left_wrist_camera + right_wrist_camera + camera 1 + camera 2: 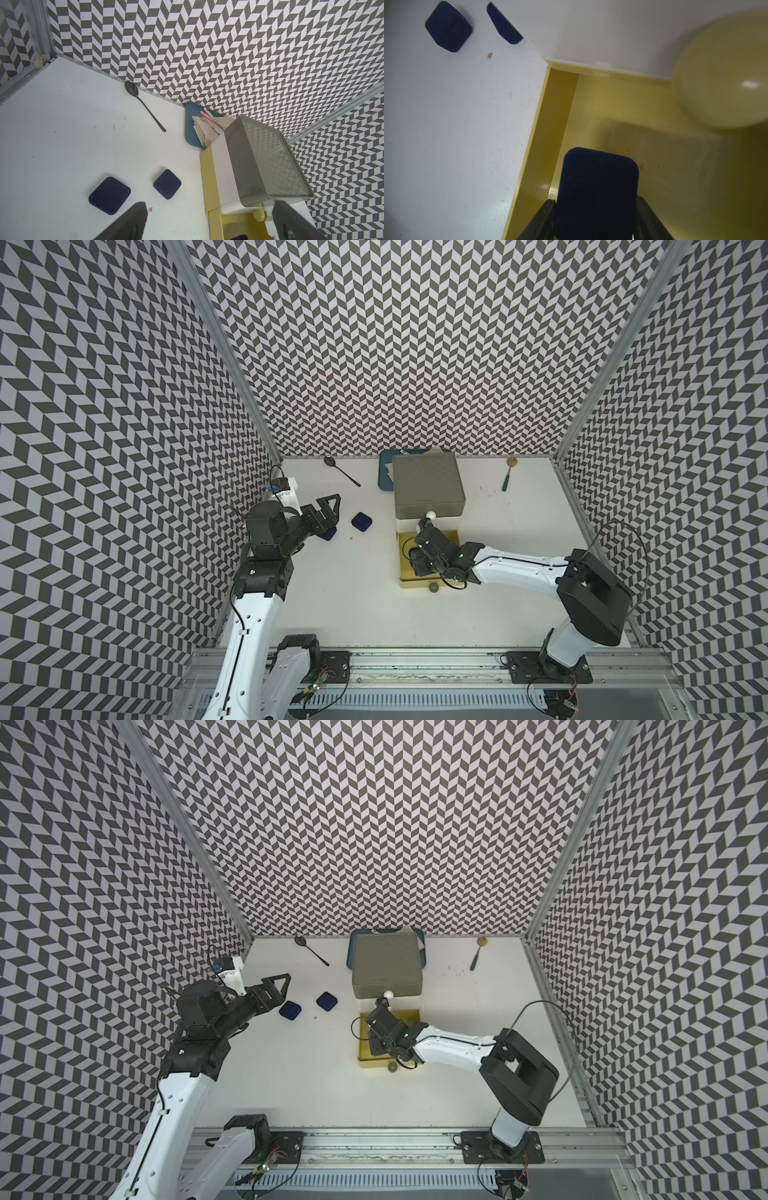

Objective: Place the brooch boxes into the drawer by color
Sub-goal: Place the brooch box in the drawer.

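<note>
Navy brooch box, seemingly light and rigid, is gripped across its sides by right claw; left claw is spread wide.

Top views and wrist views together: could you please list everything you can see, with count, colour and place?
Rounded-square brooch boxes on the white table: two, navy blue, left of the chest.
Held brooch box: one, navy blue, over the open yellow drawer.
Three-tier drawer chest: one, grey, white, yellow tiers, back centre.
Slim metal spoon: one, dark, back left.
Teal-handled spoon: one, gold bowl, back right.
Flat tray: one, blue, behind chest, carrying beige napkin and patterned cutlery.
Left gripper: open, near the table boxes.
Right gripper: shut on the held box.
</note>
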Robot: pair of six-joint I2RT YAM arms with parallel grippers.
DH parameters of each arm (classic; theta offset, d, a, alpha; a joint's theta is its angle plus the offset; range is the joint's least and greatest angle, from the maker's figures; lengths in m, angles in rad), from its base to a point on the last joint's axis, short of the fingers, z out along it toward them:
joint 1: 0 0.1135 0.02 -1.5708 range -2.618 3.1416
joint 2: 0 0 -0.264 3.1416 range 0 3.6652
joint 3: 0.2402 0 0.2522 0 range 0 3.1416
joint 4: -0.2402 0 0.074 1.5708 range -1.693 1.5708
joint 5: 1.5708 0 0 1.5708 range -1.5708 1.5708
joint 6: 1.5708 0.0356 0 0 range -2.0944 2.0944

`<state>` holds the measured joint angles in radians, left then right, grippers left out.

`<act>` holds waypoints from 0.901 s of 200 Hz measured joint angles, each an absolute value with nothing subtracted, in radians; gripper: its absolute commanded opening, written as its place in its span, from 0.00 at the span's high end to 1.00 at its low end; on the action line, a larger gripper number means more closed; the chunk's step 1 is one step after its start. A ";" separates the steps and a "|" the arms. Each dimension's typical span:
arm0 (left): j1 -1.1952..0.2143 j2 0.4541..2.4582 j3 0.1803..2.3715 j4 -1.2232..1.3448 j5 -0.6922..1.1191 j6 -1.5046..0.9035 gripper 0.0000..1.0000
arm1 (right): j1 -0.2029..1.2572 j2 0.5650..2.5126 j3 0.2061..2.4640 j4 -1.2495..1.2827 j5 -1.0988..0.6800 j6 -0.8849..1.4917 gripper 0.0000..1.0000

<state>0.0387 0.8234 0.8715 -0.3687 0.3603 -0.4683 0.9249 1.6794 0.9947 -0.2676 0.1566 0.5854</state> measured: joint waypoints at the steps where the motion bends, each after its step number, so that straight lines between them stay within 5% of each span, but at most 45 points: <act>1: 0.039 0.823 0.871 -0.369 0.360 -0.468 0.00 | 0.925 1.680 0.994 -0.268 0.157 0.586 0.51; 180: 0.039 0.813 0.867 -0.371 0.360 -0.465 0.00 | 0.936 1.747 0.998 -0.239 0.179 0.622 0.25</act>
<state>0.0387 0.8131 0.8669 -0.3706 0.3599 -0.4648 0.9360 1.7470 0.9977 -0.2386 0.1795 0.6216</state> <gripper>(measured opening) 0.995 0.742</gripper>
